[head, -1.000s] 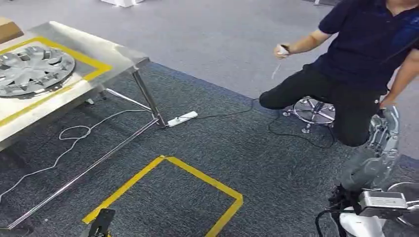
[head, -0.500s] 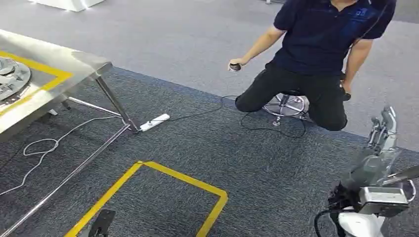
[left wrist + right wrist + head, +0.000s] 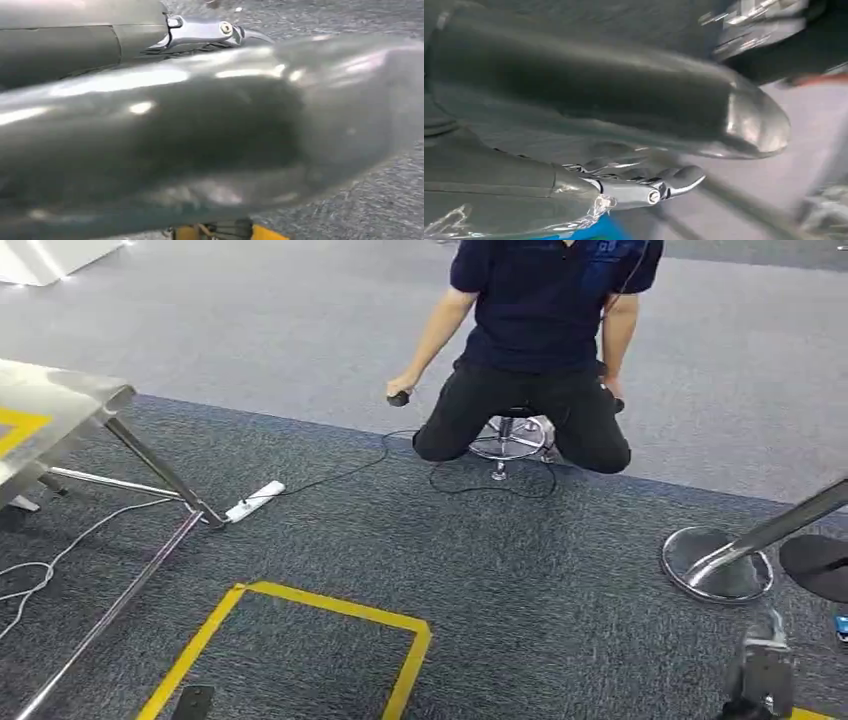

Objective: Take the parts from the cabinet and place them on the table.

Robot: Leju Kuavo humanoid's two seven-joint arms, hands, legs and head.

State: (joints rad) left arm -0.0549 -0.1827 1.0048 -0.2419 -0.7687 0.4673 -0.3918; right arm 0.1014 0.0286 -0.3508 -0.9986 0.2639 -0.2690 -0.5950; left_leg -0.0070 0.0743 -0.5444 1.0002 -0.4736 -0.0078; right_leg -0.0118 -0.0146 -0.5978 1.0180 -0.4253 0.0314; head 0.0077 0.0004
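While hanging, left hand (image 3: 200,130) fingers blurred (grasp unclear), right hand (image 3: 614,100) likewise

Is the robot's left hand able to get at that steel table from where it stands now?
Probably not. The table sits off at the far left across open carpet, and the left hand hangs low by the body.

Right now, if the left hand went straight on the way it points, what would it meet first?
Probably the grey carpet: the left hand points at it, and nothing shows between. The view is blurred, so depth is uncertain.
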